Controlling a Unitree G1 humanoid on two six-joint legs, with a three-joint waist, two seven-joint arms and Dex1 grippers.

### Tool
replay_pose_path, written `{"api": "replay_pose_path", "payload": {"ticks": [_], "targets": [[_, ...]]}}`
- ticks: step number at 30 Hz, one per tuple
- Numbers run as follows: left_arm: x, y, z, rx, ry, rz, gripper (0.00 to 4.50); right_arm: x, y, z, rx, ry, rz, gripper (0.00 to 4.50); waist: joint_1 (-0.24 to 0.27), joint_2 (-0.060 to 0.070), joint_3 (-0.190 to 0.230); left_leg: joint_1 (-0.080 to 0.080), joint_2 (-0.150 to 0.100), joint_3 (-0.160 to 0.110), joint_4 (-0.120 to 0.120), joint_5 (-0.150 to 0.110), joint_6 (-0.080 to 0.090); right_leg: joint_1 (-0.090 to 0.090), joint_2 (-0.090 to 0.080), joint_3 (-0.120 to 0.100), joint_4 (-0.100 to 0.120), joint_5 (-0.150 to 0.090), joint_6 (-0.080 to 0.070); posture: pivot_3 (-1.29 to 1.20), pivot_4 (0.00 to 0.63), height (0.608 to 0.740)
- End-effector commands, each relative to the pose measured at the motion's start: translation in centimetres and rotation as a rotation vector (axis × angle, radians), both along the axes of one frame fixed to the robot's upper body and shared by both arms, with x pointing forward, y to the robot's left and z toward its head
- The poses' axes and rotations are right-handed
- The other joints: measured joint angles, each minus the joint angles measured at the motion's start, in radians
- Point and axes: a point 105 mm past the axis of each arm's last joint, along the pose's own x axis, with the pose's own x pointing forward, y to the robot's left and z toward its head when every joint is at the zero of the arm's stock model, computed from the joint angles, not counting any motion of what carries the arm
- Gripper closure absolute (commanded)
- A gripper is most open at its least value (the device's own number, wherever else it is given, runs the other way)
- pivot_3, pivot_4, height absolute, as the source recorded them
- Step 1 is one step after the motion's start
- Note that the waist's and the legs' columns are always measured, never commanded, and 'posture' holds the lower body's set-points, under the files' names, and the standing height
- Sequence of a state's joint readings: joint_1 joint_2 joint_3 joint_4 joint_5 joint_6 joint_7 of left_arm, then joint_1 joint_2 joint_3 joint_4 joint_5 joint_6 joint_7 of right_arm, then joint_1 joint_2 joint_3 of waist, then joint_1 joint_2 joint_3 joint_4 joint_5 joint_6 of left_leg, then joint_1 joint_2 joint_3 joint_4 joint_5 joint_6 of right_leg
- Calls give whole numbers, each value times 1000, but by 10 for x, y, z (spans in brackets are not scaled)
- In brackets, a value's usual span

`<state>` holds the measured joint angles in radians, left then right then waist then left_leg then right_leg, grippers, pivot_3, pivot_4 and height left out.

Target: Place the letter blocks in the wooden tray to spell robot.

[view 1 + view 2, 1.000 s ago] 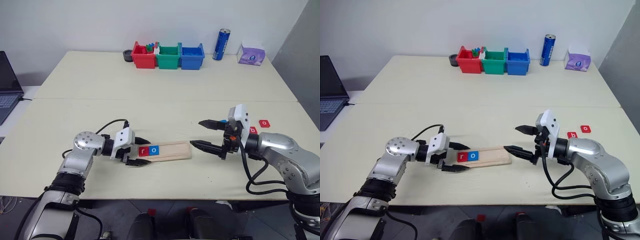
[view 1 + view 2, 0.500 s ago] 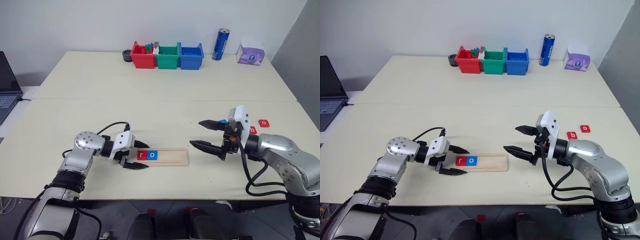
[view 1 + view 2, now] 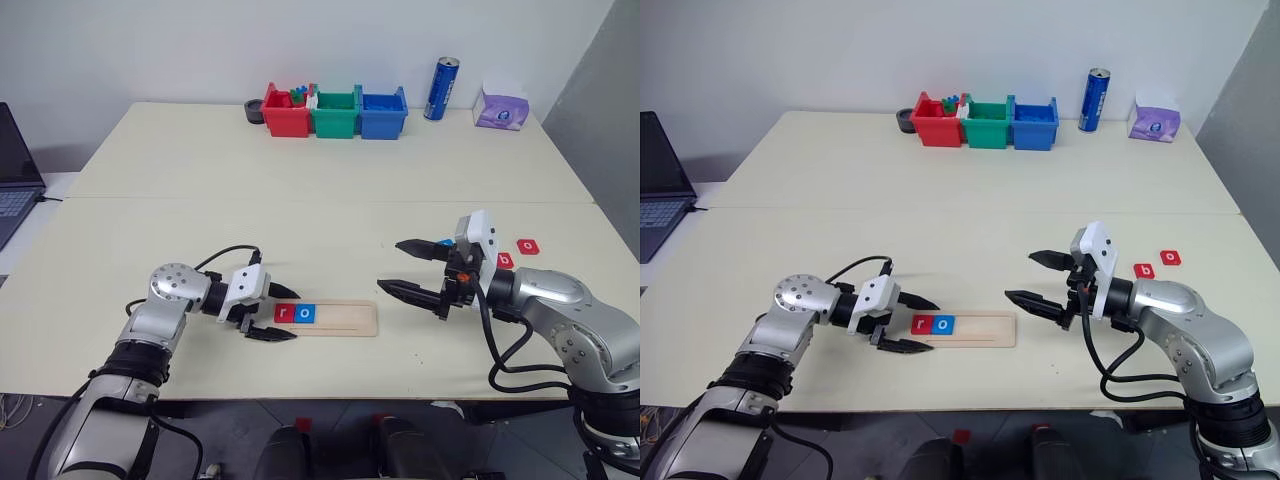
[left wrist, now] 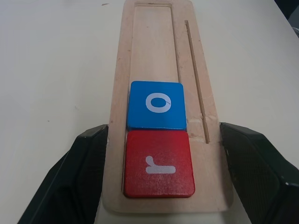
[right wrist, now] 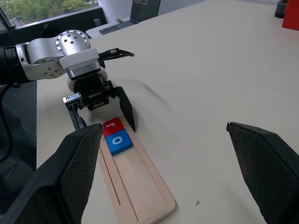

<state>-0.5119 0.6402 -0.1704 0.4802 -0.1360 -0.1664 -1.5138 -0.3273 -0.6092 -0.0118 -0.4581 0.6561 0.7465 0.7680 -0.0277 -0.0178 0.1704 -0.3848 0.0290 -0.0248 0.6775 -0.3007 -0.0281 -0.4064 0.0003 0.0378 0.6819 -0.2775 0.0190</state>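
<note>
A: Right, where does the long pale wooden tray [image 3: 327, 316] lie?

B: Flat on the cream surface [image 3: 320, 180], near the front edge, its long axis running left to right between the two arms. A red square tile with a white r [image 3: 284, 313] and a blue square tile with a white o [image 3: 305, 314] sit side by side, touching, at the tray's left end. The rest of the groove is bare.

A: And the jaws?

B: The left gripper [image 3: 283, 314] has its jaws spread wide, one on each side of the tray's left end; from the wrist they seem to sit just beside the wood, though I can't tell whether they touch. The right gripper [image 3: 397, 267] hangs above the surface just off the tray's right end, jaws wide open and holding nothing.

A: What's next?

B: By my reckoning a b. Two small red square tiles [image 3: 516, 253] lie on the surface past the right arm, so that arm is nearer. From the right eye one reads b [image 3: 1144, 270], the other o [image 3: 1171, 258].

A: Anything missing?

B: No t tile can be made out, and the right arm partly covers the b tile in the left eye view.
</note>
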Motion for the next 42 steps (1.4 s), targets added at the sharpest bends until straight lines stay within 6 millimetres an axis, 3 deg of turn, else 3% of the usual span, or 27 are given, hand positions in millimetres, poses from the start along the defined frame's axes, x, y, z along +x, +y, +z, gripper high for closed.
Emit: {"api": "replay_pose_path", "payload": {"ticks": [1, 12, 15, 25, 36, 42], "targets": [[1, -6, 1, -9, -13, -1, 1118, -4, 4, 11, 13, -61, 21, 0, 0, 0, 0, 0, 0, 0, 0, 0, 0, 0, 0, 0, 0, 0, 0, 0, 150, 740], [-2, -11, -1, -28, -4, 3, 1118, -3, 5, 10, 16, -65, 15, 0, 1, 0, 0, 0, 0, 0, 0, 0, 0, 0, 0, 0, 0, 0, 0, 0, 150, 740], [0, -12, 2, -35, -2, 2, 72, -3, 5, 11, 17, -64, 15, 0, 1, 0, 0, 0, 0, 0, 0, 0, 0, 0, 0, 0, 0, 0, 0, 0, 150, 740], [1, -12, 13, -48, -13, -11, 13, -3, 3, 11, 18, -62, 2, 0, 0, 0, 0, 0, 0, 0, 0, 0, 0, 0, 0, 0, 0, 0, 0, 0, 150, 740], [5, 4, 66, -24, -63, 16, 13, -4, -1, 8, 38, -49, -33, 0, -1, 0, 0, 0, 0, 0, 0, 0, 0, 0, 0, 0, 0, 0, 0, 0, 150, 740], [17, -19, 102, -168, -125, 88, 13, 2, -11, 6, 90, -31, -136, 0, 2, 0, 0, 0, 0, -1, 1, 0, 0, 0, 0, 0, 0, 0, 0, 0, 150, 740]]}}
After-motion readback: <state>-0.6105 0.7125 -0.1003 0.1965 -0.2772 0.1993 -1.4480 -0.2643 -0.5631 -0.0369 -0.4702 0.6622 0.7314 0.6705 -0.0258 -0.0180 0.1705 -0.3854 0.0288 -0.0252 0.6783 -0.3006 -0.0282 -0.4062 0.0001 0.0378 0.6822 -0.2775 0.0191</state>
